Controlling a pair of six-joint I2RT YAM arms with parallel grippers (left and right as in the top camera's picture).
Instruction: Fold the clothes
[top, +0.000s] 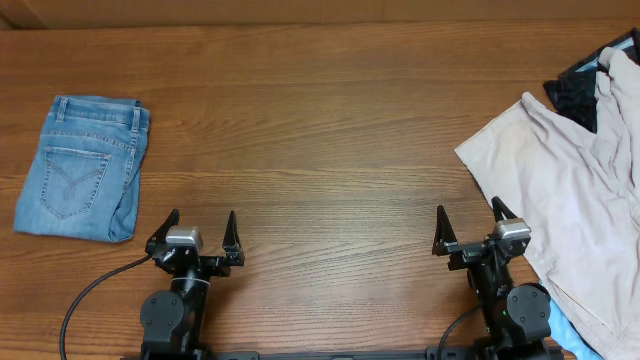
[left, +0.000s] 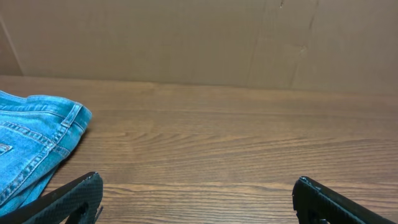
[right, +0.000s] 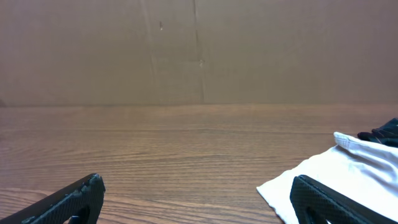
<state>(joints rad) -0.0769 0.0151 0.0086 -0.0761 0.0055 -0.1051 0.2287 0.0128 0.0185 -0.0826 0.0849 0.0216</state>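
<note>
The light-blue denim jeans lie folded into a compact rectangle at the table's far left, one curve-stitched back pocket facing up. In the left wrist view their waistband corner shows at the left edge. My left gripper stands open near the front edge, to the right of the jeans and apart from them, with bare wood between its fingers. At the front right my right gripper is open too and holds nothing.
A cream-white garment spreads over the right side of the table, its corner close to the right gripper's right finger. A dark patterned cloth lies under it at the back right. Cardboard walls stand behind the wooden table.
</note>
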